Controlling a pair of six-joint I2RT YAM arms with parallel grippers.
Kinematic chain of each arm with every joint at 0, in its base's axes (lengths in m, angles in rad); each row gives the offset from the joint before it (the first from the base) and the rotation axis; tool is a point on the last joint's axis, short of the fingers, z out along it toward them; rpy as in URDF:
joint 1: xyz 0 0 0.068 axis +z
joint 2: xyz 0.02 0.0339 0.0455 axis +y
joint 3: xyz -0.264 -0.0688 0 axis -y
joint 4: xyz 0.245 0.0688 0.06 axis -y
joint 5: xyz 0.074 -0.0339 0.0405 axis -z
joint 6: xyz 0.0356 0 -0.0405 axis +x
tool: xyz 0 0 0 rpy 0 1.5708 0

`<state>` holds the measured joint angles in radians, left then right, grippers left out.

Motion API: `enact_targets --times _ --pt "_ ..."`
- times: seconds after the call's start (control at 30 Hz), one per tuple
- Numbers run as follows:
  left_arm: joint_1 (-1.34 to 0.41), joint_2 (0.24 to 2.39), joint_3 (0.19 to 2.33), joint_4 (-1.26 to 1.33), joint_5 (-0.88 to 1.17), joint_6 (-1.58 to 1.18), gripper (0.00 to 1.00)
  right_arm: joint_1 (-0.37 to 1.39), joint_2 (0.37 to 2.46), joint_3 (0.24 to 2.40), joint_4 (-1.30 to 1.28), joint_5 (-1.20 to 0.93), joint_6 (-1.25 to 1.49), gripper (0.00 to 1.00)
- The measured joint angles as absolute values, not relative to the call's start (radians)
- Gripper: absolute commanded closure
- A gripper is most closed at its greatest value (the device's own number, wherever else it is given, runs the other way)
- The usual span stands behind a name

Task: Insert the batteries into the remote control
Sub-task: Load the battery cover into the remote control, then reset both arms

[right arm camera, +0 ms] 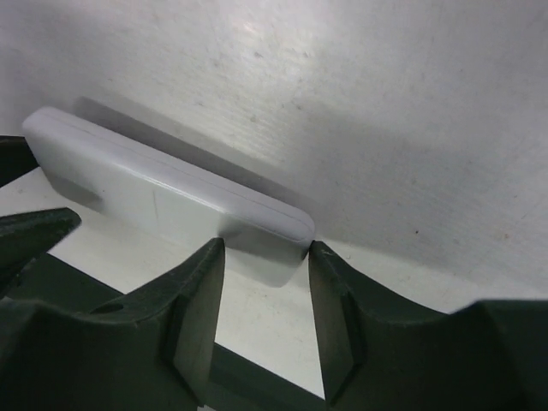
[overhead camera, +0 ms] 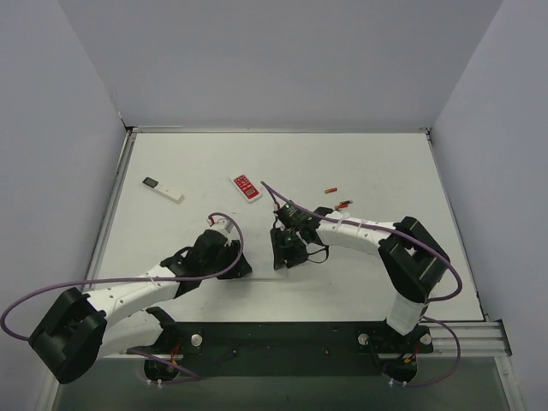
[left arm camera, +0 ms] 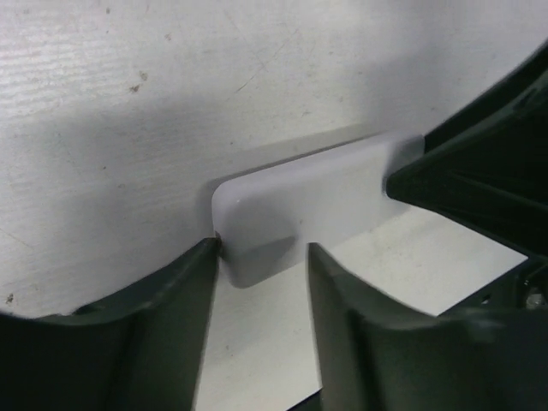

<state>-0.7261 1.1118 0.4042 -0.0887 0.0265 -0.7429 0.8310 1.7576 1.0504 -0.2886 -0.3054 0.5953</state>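
The remote control [left arm camera: 325,188] shows only its plain white back and a rounded end, and it spans between my two grippers. In the left wrist view its corner sits between the fingertips of my left gripper [left arm camera: 261,253] and does not touch both. In the right wrist view its other end [right arm camera: 154,193] is between the opening fingertips of my right gripper [right arm camera: 265,248]. In the top view the left gripper [overhead camera: 242,264] and right gripper [overhead camera: 279,257] face each other at mid-table, and the remote between them is hard to make out. No blue batteries are in view.
A red-faced remote [overhead camera: 246,187] and a slim white stick remote [overhead camera: 163,189] lie further back on the left. Two small red cells [overhead camera: 330,189] [overhead camera: 343,204] lie back right of the grippers. Grey walls stand on three sides of the table.
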Motion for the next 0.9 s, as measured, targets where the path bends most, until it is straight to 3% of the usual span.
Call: enact_targets --times 0.13,0.23,0.47,0.7,0.9 --pt "-0.673 1.045 0.413 -0.073 0.049 -0.764 0.16 0.792 1.677 1.02 -0.197 -0.271 0.575 0.39" --pt "-0.607 0.98 0.445 -0.115 0.02 -0.765 0.09 0.739 1.575 0.996 -0.167 -0.244 0.556 0.29" --pt "-0.483 0.803 0.524 -0.266 -0.099 -0.733 0.03 0.501 1.317 0.933 -0.162 -0.142 0.494 0.25" --pt "-0.464 0.528 0.649 -0.474 -0.326 -0.661 0.03 0.252 0.994 0.837 -0.252 0.031 0.447 0.03" --pt "-0.463 0.266 0.739 -0.563 -0.552 -0.591 0.03 0.23 0.68 0.793 -0.309 0.261 0.469 0.02"
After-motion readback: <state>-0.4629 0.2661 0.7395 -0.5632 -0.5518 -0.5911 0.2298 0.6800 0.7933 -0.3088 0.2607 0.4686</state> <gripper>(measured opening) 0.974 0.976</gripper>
